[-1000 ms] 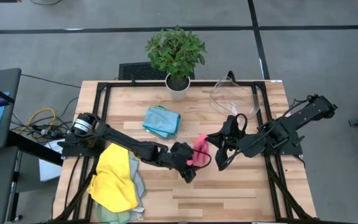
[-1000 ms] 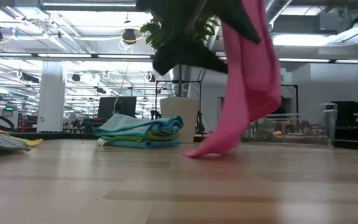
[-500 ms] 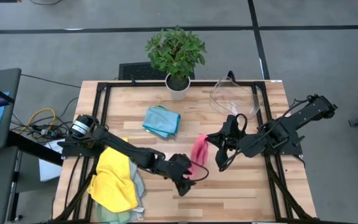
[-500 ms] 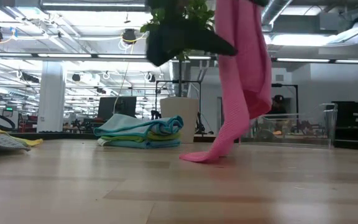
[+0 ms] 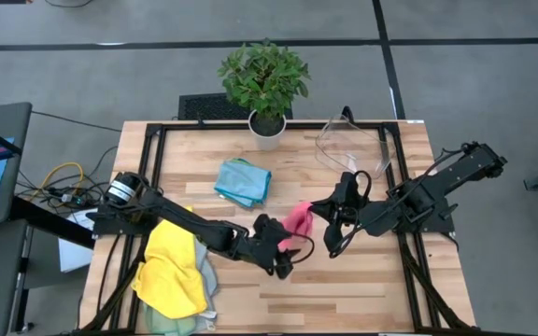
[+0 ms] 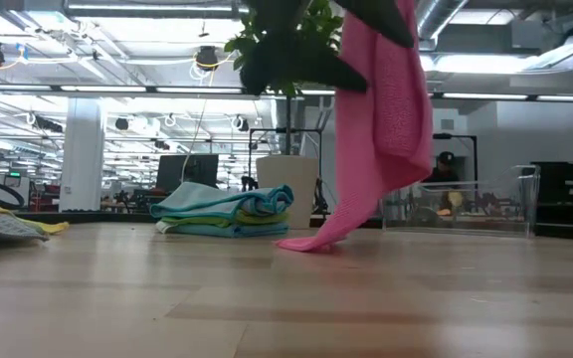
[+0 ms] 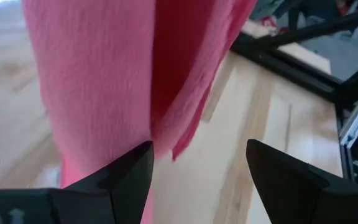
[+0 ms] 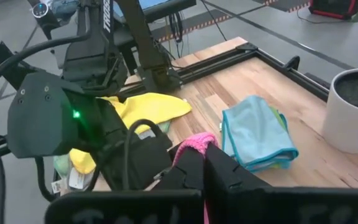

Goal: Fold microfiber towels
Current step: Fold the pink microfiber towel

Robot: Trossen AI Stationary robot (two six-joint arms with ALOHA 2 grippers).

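Two arms meet over the middle of the tabletop (image 5: 362, 289), with a pink towel (image 5: 296, 221) between them. The right gripper (image 5: 318, 211) has its jaws closed on the towel's upper edge and holds it up, so the cloth hangs in a long drape whose lowest tip touches the wood in the low view (image 6: 306, 243). The left gripper (image 5: 283, 250) sits just beside the hanging cloth with its jaws spread wide and nothing clamped; in its wrist view the pink fabric fills the space ahead of the fingers (image 7: 129, 180), though whether it brushes them is hard to say. A folded stack of teal and blue towels (image 5: 243, 181) lies near the potted plant (image 5: 265, 82). A yellow towel (image 5: 172, 266) lies heaped over paler cloths at the left edge. A clear plastic bin (image 5: 351, 142) stands toward the far right corner.
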